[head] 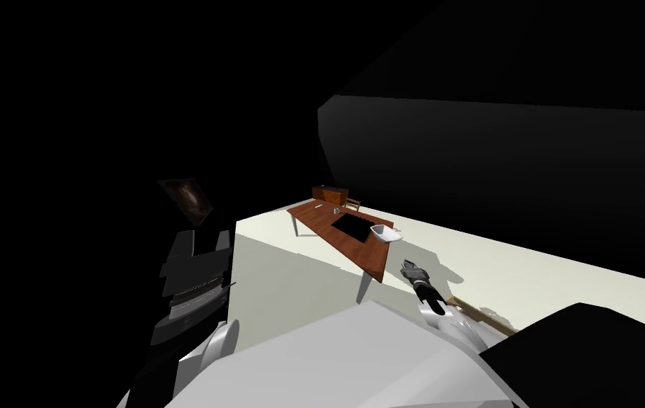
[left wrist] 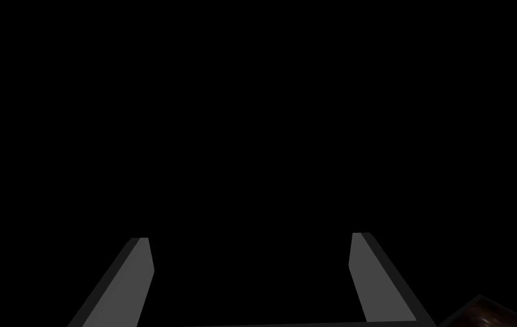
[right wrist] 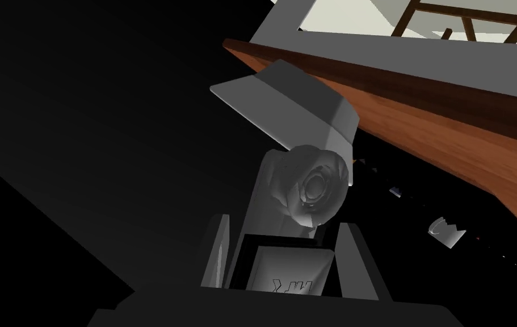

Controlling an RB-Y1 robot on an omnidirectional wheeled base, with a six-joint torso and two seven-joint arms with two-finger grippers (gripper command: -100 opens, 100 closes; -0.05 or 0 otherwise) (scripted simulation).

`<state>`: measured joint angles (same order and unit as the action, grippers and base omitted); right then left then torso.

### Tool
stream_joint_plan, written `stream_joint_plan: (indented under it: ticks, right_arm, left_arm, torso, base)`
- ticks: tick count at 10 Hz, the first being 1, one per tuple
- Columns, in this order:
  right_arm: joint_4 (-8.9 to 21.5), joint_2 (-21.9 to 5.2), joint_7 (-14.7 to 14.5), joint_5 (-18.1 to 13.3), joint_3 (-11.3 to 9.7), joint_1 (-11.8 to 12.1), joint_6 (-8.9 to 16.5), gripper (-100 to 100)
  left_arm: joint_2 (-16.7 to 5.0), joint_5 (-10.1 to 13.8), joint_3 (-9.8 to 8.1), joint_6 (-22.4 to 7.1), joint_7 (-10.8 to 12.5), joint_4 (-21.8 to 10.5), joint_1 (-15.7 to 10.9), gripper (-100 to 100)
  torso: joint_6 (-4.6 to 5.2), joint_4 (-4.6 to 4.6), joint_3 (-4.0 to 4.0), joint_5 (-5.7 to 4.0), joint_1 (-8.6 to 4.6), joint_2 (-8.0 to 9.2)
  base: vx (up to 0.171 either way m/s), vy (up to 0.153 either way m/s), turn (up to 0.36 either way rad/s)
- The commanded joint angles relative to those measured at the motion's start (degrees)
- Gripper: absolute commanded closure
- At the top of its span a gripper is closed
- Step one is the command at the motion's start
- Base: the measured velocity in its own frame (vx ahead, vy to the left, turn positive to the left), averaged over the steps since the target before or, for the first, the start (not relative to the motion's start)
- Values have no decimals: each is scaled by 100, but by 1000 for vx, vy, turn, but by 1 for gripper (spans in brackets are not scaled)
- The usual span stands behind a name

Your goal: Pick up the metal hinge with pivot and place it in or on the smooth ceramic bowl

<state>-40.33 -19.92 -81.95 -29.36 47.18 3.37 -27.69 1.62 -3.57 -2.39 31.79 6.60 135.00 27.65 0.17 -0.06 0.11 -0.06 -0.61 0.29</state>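
My right gripper [right wrist: 285,227] is shut on the grey hinge [right wrist: 305,190]; its round pivot barrel sticks out past the fingertips. Just beyond it is a grey flared wall that seems to be the bowl [right wrist: 288,108], against the brown table's edge [right wrist: 438,130]. From the head view the white, square-sided bowl [head: 384,232] sits at the right edge of the table [head: 314,212], and the right gripper [head: 408,268] hovers just short of it, off the table's side. My left gripper [left wrist: 251,255] stands open with nothing in it, in front of a black area.
A black mat [head: 352,225] lies on the table beside the bowl. A wooden cabinet [head: 331,193] and a chair [head: 353,204] stand at the table's far end. A wooden frame [head: 483,316] lies on the cream floor on my right. Dark walls surround the room.
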Motion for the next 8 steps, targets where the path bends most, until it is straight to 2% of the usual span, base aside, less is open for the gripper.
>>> stream_joint_plan:
  ticks: [1,8]
  right_arm:
    - [64,-216,157,65,58,-120,212,100]
    - [394,-875,637,246,123,-450,677,100]
  left_arm:
    - [0,0,0,0,0,0,0,0]
    - [0,0,-1,0,0,0,1,0]
  torso:
    - [0,0,0,0,0,0]
    - [-14,-7,-22,-11,-3,-41]
  base:
    - [-72,-149,254]
    - [-29,-124,275]
